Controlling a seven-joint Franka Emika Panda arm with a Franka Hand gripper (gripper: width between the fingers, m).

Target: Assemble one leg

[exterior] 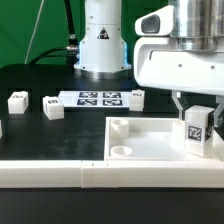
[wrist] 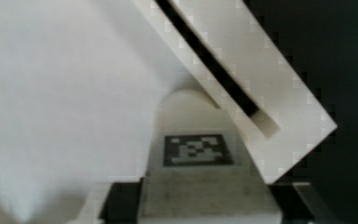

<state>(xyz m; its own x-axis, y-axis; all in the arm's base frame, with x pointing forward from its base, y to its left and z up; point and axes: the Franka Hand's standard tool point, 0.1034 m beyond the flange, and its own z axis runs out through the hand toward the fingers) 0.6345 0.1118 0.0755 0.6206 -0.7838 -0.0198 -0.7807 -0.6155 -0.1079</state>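
The leg (exterior: 196,131) stands upright at the exterior view's right, its tag facing out, clamped from both sides by the fingers (exterior: 177,102). Its lower end sits within the rim of the white panel (exterior: 140,148), near a corner. Behind, a loose post (exterior: 52,108) and the marker board (exterior: 98,98) lie on the black surface (exterior: 30,135).

A large white square plastic tray-like panel (exterior: 155,142) with round corner sockets lies on the black desk (exterior: 50,135) at lower right of the exterior view. The marker board (exterior: 98,98) sits at centre, two small white tagged blocks (exterior: 17,99) (exterior: 52,108) at middle left.
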